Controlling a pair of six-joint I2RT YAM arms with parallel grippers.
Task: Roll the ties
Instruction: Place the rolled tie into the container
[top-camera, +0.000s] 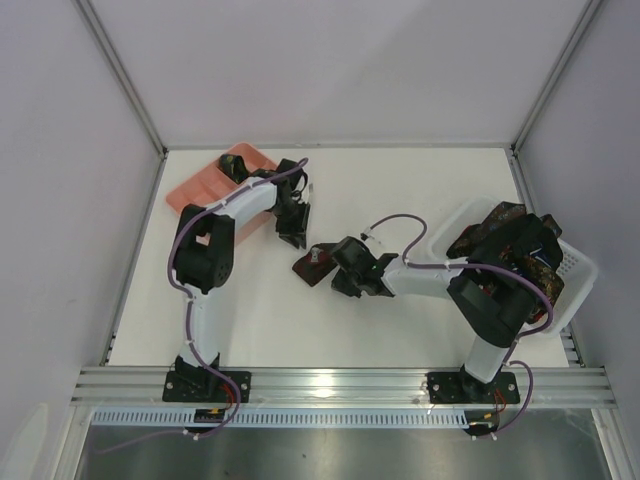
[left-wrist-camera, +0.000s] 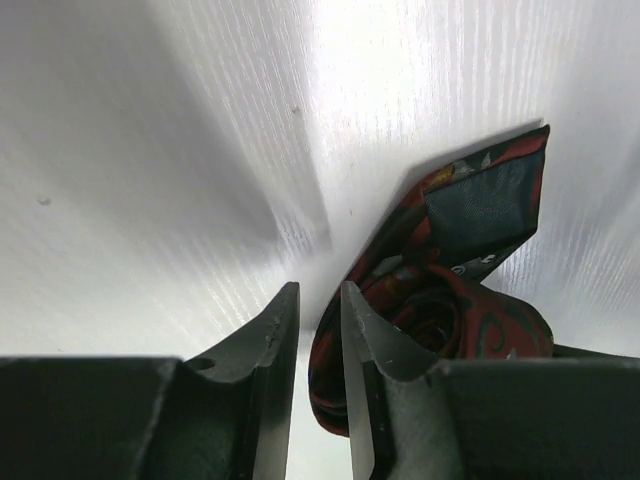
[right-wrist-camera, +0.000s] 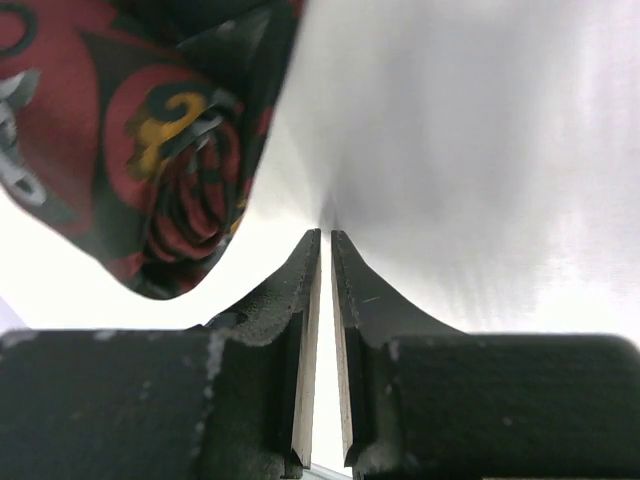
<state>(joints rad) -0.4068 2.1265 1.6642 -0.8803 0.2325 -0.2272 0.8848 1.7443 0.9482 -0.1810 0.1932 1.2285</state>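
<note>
Left fingers (left-wrist-camera: 275, 340) slightly parted, rolled tie (left-wrist-camera: 450, 285) alongside, tail pointing upper right

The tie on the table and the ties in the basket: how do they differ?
On the table, the single tie is partly rolled into a coil; in the basket, the heaped ties are loose. The single tie lies alone; the heaped ties overlap one another. Both are dark with red patterning.
</note>
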